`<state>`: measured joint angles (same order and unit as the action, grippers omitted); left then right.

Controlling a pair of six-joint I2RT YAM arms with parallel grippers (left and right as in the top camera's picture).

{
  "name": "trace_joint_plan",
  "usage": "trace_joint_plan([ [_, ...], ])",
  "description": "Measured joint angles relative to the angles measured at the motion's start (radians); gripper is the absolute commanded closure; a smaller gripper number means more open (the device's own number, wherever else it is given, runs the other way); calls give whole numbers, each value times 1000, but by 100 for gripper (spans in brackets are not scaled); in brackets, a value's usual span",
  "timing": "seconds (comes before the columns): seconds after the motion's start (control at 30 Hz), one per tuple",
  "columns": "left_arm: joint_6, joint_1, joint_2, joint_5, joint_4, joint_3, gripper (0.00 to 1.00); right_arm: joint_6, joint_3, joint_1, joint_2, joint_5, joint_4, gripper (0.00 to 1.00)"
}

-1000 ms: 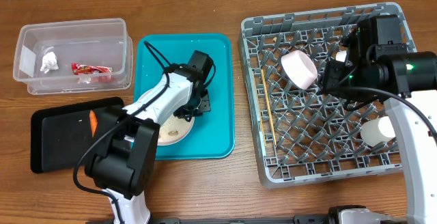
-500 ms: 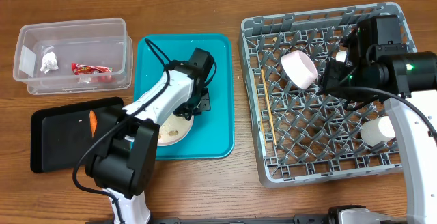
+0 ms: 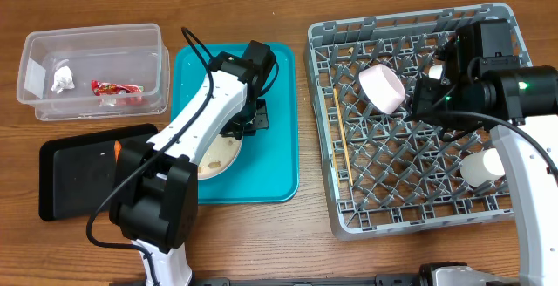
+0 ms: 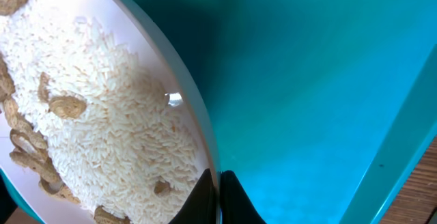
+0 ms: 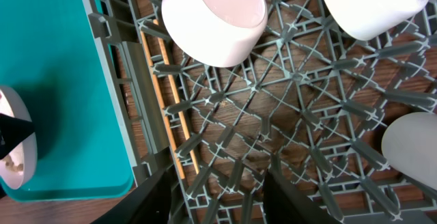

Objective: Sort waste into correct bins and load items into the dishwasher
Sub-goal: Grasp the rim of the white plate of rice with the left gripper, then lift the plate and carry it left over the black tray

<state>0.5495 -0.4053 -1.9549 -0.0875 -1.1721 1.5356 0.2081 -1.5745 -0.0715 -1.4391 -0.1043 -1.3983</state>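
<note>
A white plate (image 4: pixel 193 108) carrying rice and tan peanut-shell scraps (image 4: pixel 66 106) is pinched at its rim by my left gripper (image 4: pixel 218 193), which is shut on it. From overhead, the plate (image 3: pixel 214 157) is held up above the teal tray (image 3: pixel 279 160) with the left gripper (image 3: pixel 246 125) at its right edge. The grey dish rack (image 3: pixel 488 212) holds a pink bowl (image 3: pixel 382 88), a white bowl (image 5: pixel 369 5), a white cup (image 3: pixel 481 167) and chopsticks (image 3: pixel 342 142). My right gripper (image 5: pixel 218 197) hovers open and empty above the rack floor.
The clear tub (image 3: pixel 52 37) at the back left holds a whitish scrap (image 3: pixel 62 79) and a red wrapper (image 3: pixel 116 87). The black tray (image 3: pixel 74 186) in front of it holds a small carrot (image 3: pixel 118 153). Bare wooden table surrounds them.
My left wrist has moved up, taking the plate's rim with it; the plate has shifted a little. The right arm is unmoved.
</note>
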Motion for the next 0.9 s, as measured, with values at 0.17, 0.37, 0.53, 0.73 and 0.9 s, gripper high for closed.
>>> trace_joint_plan([
  [0.17, 2, 0, -1, -9, -33, 5, 96, 0, 0, 0, 0, 0, 0, 54],
  [0.37, 5, 0, -1, -38, -71, 40, 96, 0, 0, 0, 0, 0, 0, 53],
  [0.53, 6, 0, -3, -53, -129, 103, 96, 0, 0, 0, 0, 0, 0, 53],
  [0.73, 19, 2, -6, -74, -216, 178, 96, 0, 0, 0, 0, 0, 0, 54],
  [0.9, 20, 34, -6, -74, -272, 184, 96, 0, 0, 0, 0, 0, 0, 53],
])
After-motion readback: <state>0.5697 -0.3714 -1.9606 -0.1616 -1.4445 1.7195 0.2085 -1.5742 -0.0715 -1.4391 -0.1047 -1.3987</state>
